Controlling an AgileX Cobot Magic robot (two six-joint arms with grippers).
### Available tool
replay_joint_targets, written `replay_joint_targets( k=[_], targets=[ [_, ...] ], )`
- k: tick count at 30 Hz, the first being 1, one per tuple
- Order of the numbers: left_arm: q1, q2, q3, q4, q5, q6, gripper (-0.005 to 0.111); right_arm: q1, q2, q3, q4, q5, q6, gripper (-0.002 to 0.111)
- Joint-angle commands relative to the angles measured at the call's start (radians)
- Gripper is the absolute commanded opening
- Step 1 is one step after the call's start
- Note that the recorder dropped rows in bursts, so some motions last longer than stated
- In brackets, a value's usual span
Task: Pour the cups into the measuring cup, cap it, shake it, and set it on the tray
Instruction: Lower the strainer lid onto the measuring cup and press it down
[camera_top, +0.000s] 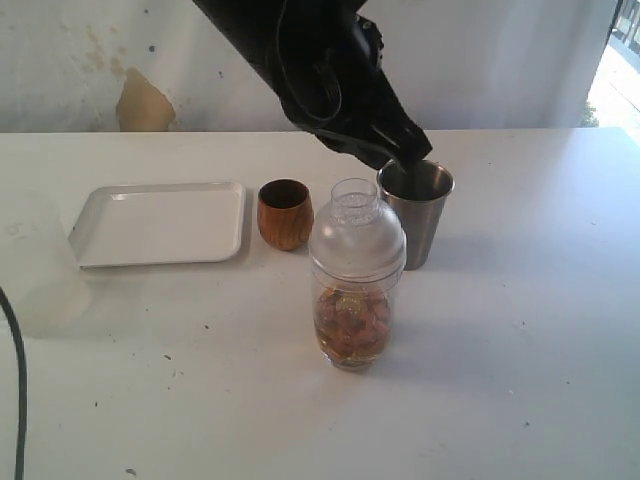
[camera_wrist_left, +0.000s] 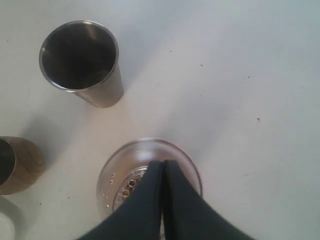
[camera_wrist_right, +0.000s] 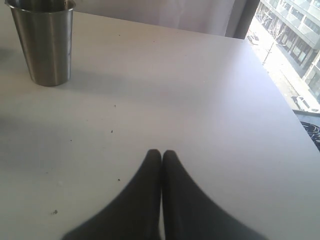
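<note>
The measuring cup (camera_top: 352, 325) stands mid-table with brownish contents, and the clear dome cap (camera_top: 356, 240) sits on it. My left gripper (camera_top: 412, 152) hangs above it, shut and holding nothing. In the left wrist view its closed fingertips (camera_wrist_left: 163, 162) lie over the cap (camera_wrist_left: 125, 165). The brown wooden cup (camera_top: 285, 214) (camera_wrist_left: 17, 165) and the steel tumbler (camera_top: 418, 225) (camera_wrist_left: 82, 60) stand upright behind the measuring cup. The white tray (camera_top: 160, 222) lies empty at the left. My right gripper (camera_wrist_right: 161, 152) is shut over bare table, with the tumbler (camera_wrist_right: 44, 42) far from it.
A black cable (camera_top: 18, 400) runs along the table's left front edge. The table's right edge (camera_wrist_right: 295, 120) borders a window. The left arm (camera_top: 310, 60) reaches down from the top, over the cups.
</note>
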Motion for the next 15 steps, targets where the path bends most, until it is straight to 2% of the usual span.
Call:
replay_joint_targets(
  k=[1,15],
  targets=[
    [-0.003,0.021,-0.007,0.042,-0.014,0.004,0.0,-0.002,-0.006,0.005,0.0,-0.004,-0.009,0.0],
    [-0.003,0.064,-0.005,0.048,-0.015,0.041,0.0,-0.002,-0.006,0.005,0.0,-0.004,-0.009,0.0]
  ],
)
